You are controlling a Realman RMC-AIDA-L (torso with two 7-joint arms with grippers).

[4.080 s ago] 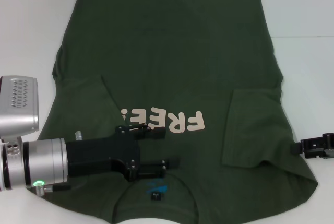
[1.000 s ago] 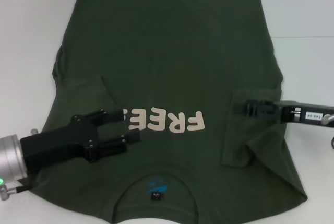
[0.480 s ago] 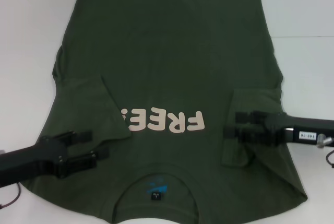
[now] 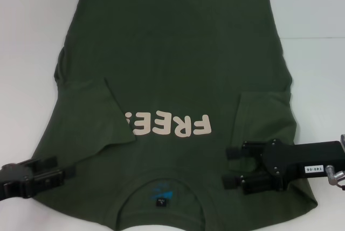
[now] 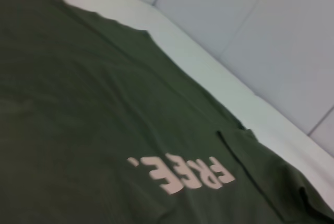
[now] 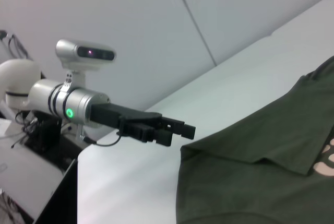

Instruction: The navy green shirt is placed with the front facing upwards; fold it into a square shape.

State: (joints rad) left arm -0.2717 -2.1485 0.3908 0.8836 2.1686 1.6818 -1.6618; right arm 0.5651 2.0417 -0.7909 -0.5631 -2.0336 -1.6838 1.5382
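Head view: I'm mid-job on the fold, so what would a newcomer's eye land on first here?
The large dark olive-green cotton shirt spread flat on the white table, its cream "FREE!" lettering near the collar end and both short sleeves folded inward. Next, the two black grippers at the near shoulders, both open: the left gripper at the shirt's edge, the right gripper over the folded sleeve.

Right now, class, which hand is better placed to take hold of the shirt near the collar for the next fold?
Probably the right hand: it is open over the shirt beside the collar. The left hand sits at the shirt's outer edge, farther from the collar.
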